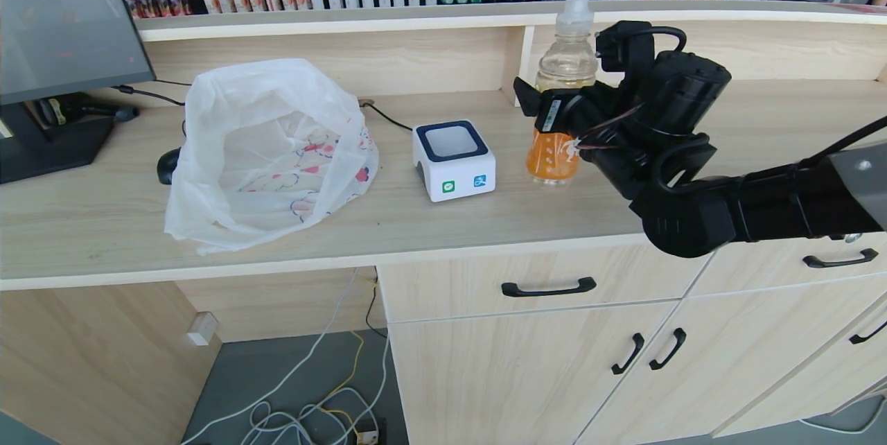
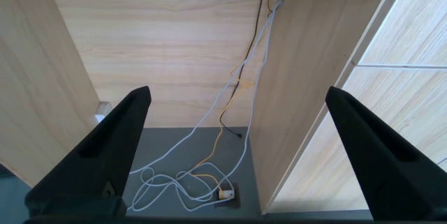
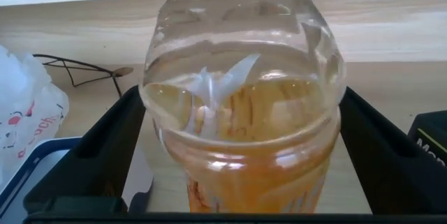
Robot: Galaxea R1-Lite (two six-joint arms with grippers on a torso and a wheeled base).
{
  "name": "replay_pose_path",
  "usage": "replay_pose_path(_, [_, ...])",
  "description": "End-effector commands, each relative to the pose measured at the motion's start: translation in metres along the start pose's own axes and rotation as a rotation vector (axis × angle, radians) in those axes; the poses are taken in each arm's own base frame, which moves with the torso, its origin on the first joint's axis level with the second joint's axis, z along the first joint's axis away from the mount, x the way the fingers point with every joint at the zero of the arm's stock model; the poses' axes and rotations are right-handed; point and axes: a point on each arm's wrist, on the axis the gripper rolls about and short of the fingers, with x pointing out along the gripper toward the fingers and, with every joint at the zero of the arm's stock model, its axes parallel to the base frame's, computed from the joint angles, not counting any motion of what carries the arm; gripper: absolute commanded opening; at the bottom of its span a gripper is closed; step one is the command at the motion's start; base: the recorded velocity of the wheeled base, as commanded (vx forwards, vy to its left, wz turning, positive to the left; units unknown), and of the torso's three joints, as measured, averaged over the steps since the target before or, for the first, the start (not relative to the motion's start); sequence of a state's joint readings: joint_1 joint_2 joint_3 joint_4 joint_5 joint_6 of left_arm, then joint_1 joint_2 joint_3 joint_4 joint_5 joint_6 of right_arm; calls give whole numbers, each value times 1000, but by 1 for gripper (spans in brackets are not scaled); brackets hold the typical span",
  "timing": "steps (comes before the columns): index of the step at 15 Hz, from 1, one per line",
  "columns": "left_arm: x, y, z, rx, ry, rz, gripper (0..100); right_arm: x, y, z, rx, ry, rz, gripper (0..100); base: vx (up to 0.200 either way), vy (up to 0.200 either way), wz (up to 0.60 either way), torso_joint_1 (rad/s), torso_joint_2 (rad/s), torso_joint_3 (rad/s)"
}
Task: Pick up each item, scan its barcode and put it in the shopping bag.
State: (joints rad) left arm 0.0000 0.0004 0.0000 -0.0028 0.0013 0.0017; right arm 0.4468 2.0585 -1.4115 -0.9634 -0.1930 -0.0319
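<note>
No legible text, 2 small square icons, 1 green and 1 blue, on the barcode scanner (image 1: 454, 159) front, unreadable red print on the shopping bag (image 1: 270, 147), unreadable bottle (image 1: 563, 60) label

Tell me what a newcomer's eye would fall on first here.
The clear plastic bottle of orange drink with a white cap stands on the pale wooden counter at the right, with the black right gripper open around its middle. Left of it sits a small white box scanner with a dark window on top, and farther left a white plastic shopping bag lies slumped with its mouth open.
</note>
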Motion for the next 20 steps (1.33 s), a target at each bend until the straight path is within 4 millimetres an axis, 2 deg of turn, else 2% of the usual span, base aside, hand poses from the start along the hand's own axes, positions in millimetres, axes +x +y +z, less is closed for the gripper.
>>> replay_pose_path(1, [0, 0, 0, 0, -1, 0, 100, 3, 0, -4, -2, 5, -2, 100, 0, 0, 0, 0, 0, 0])
replay_pose_path(3, [0, 0, 0, 0, -1, 0, 100, 4, -1, -2, -1, -1, -4, 100, 0, 0, 0, 0, 0, 0])
replay_pose_path(4, [0, 0, 0, 1, -1, 0, 100, 4, 0, -1, 0, -3, -2, 0, 0, 0, 0, 0, 0, 0])
replay_pose_path(15, [0, 0, 0, 0, -1, 0, 100, 6, -2, 7, 4, -22, -7, 0, 0, 0, 0, 0, 0, 0])
replay_pose_path(18, [0, 0, 0, 0, -1, 0, 100, 4, -2, 14, 8, -36, -6, 0, 0, 0, 0, 0, 0, 0])
replay_pose_path(20, [0, 0, 0, 0, -1, 0, 100, -2, -2, 30, 16, -63, -1, 0, 0, 0, 0, 0, 0, 0])
